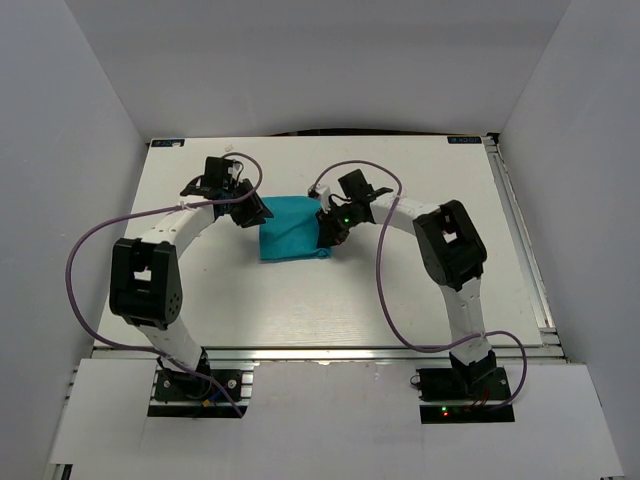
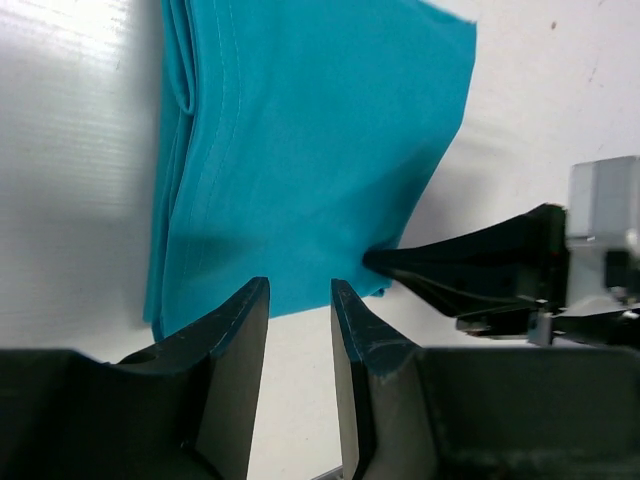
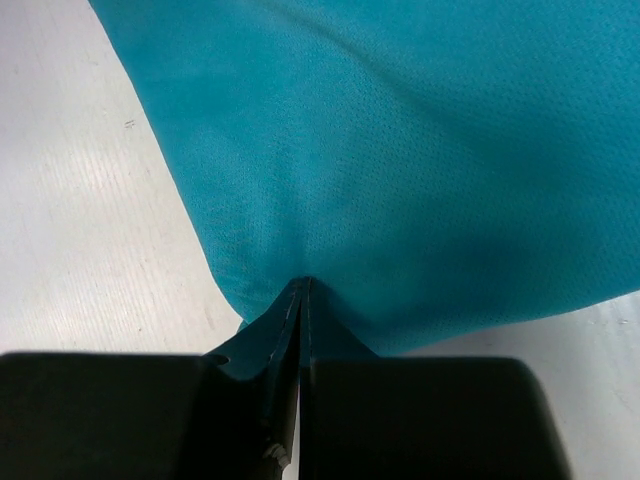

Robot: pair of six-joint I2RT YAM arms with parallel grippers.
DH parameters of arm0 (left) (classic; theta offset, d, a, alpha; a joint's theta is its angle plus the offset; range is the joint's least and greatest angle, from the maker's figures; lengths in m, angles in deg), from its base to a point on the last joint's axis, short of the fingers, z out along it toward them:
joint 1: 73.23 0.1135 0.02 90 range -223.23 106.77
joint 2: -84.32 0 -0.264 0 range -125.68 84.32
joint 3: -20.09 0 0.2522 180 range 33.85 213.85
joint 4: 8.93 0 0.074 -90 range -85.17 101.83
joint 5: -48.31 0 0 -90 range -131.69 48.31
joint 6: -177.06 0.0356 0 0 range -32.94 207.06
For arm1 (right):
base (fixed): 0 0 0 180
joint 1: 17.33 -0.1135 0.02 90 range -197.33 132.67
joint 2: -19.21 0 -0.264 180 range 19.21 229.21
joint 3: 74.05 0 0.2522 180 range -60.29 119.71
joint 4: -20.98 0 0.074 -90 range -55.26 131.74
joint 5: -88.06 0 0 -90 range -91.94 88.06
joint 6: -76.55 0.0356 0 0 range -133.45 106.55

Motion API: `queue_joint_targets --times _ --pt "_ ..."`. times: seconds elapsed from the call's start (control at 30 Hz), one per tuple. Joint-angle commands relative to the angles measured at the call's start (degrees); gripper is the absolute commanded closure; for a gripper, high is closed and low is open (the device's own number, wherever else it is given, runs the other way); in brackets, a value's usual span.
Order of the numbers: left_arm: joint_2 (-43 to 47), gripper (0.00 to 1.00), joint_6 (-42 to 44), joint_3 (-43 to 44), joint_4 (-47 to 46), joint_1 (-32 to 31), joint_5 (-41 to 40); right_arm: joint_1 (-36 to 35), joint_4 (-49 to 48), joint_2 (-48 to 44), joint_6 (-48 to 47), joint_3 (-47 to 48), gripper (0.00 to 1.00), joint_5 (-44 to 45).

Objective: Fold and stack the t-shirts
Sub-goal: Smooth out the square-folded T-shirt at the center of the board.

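You had the white table (image 1: 400,310) boxed in by walls (image 1: 60,150), and the folded teal t-shirt (image 1: 290,228) lay mid-table between both arms. Your right pincer (image 3: 303,290) was pressed together, pinching the shirt's edge. Your left pincer (image 2: 300,295) stood part spread at the other side, gripping nothing. From above, the grippers hid only parts of the shirt's side edges.

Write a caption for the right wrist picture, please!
Right fingers pinch an edge of the teal t-shirt on the white table.
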Motion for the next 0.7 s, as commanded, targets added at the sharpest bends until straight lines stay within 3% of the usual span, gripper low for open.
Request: queue_joint_targets --times 0.0,0.3,0.67 --pt "-0.3 0.58 0.5 2.7 -1.1 0.3 1.1 -0.8 -1.6 -4.0 -1.1 -1.6 0.97 1.1" --pt "-1.4 0.58 0.4 3.2 -1.3 0.3 1.7 -1.5 -6.2 -9.3 0.2 -3.1 0.97 4.6" --pt "-0.6 0.58 0.5 2.8 -1.4 0.4 1.6 -2.1 -4.3 -9.1 1.2 -4.4 0.98 3.3"
